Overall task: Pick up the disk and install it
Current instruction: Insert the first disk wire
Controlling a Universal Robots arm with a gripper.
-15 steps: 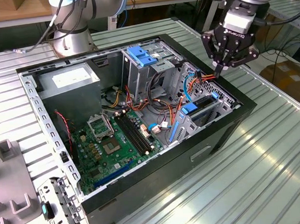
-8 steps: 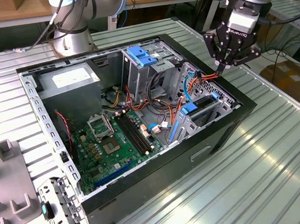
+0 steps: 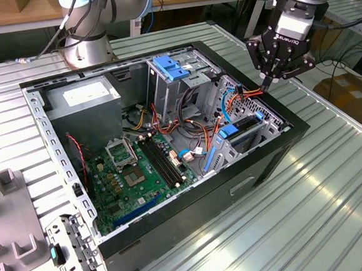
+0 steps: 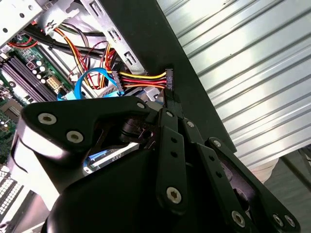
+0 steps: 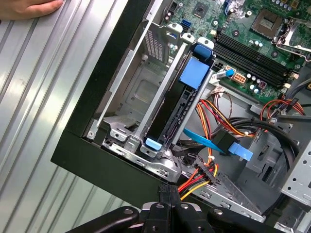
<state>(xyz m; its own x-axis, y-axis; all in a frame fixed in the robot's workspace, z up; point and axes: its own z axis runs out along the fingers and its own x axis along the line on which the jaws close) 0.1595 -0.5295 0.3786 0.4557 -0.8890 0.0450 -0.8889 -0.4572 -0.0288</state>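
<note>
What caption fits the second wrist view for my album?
Gripper pinching a wired power connector at the computer case edge.

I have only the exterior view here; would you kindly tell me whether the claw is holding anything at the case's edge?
Observer: Yes. In the second wrist view the claw is shut on a black power connector at the end of yellow, red and black wires.
Operator: Thank you. Is the disk in its bay?
Observer: In the first wrist view the disk stands on edge in the drive bay, a blue bracket tab at each end.
Operator: Anything else I should know of?
Observer: A person's hand lies on the table, apart from the computer case.
</note>
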